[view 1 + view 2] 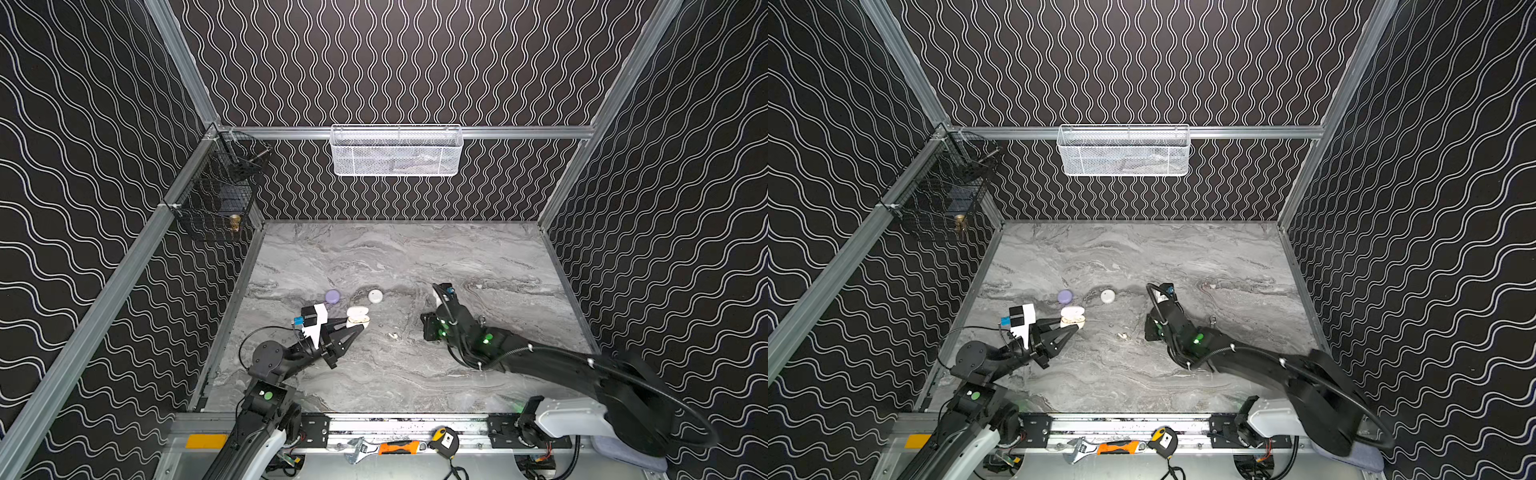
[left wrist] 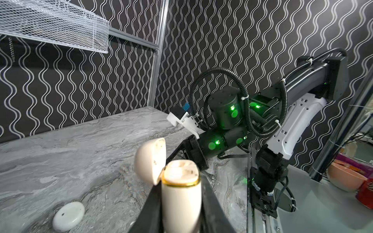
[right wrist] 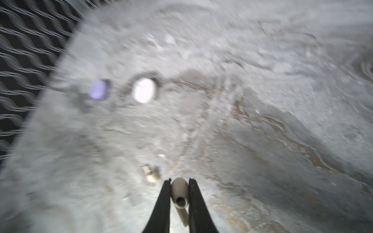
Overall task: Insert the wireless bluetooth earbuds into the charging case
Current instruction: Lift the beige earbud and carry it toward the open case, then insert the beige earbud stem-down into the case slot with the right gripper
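Note:
My left gripper (image 2: 180, 186) is shut on a cream charging case (image 2: 180, 203), held upright with its lid (image 2: 150, 159) swung open. In both top views this case (image 1: 358, 316) (image 1: 1072, 316) sits at the left gripper's tips (image 1: 362, 326), left of the table's middle. In the right wrist view my right gripper (image 3: 180, 181) is shut on a cream earbud (image 3: 179, 193), above the marble. A second earbud (image 1: 392, 336) (image 1: 1122, 335) (image 3: 151, 173) lies on the table between the arms. The right gripper's fingers are hidden under its wrist (image 1: 453, 322) in the top views.
A closed lavender round case (image 1: 332, 296) (image 3: 98, 89) and a closed white round case (image 1: 375, 296) (image 2: 68, 216) lie behind the held case. A white mesh basket (image 1: 395, 151) hangs on the back wall and a black wire basket (image 1: 224, 187) on the left. A wrench (image 1: 361, 449) and a tape measure (image 1: 444, 440) rest on the front rail.

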You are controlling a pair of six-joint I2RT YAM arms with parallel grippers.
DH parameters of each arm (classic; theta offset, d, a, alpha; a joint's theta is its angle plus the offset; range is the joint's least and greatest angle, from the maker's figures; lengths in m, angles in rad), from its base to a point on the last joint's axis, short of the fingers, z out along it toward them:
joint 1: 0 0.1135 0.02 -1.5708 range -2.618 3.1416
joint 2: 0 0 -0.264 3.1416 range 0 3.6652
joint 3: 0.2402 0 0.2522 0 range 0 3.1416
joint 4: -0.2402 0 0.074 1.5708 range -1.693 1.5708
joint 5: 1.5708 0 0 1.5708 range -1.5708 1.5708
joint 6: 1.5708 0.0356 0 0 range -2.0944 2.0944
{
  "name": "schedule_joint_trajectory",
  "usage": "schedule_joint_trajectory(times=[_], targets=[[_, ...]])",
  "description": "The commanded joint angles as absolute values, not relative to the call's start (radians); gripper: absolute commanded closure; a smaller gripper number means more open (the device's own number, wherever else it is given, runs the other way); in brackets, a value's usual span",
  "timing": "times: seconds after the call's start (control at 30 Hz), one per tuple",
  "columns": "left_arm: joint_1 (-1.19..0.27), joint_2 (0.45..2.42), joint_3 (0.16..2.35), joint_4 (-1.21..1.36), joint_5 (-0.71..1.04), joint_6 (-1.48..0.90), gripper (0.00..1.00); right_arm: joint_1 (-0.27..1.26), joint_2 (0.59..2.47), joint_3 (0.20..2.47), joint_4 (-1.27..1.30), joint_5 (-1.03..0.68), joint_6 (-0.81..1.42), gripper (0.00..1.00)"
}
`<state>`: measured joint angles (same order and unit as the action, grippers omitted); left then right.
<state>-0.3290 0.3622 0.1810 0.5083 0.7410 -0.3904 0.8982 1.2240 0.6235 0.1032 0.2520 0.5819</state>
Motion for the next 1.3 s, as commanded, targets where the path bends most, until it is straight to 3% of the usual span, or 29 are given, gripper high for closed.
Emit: schedule_joint_trajectory(times=[0.0, 0.33, 0.5, 0.53, 0.57, 0.77, 1.27], targets=[[-0.328, 0.364, 0.172, 0.664, 0.789, -0.435, 1.0, 0.93, 1.108, 0.6, 0.264, 0.231, 0.545, 0.94], [-0.327, 0.358, 0.167, 0.805, 0.803, -0.494, 1.0, 1.199, 0.913, 0.551, 0.64, 0.291, 0.393, 0.93], [-0.328, 0.351, 0.164, 0.86, 0.807, -0.522, 1.0, 1.255, 0.983, 0.572, 0.847, 0.191, 0.388, 0.93], [-0.327, 0.348, 0.163, 0.875, 0.81, -0.528, 1.0, 1.263, 0.997, 0.582, 0.873, 0.178, 0.384, 0.85], [-0.328, 0.347, 0.16, 0.889, 0.811, -0.535, 1.0, 1.276, 1.018, 0.595, 0.897, 0.17, 0.381, 0.84], [-0.328, 0.312, 0.147, 0.905, 0.817, -0.547, 1.0, 1.323, 1.094, 0.65, 0.973, 0.124, 0.354, 0.91], [-0.328, 0.374, 0.1, 1.182, 0.876, -0.651, 1.0, 1.36, 1.229, 0.644, 1.164, 0.081, 0.33, 0.87]])
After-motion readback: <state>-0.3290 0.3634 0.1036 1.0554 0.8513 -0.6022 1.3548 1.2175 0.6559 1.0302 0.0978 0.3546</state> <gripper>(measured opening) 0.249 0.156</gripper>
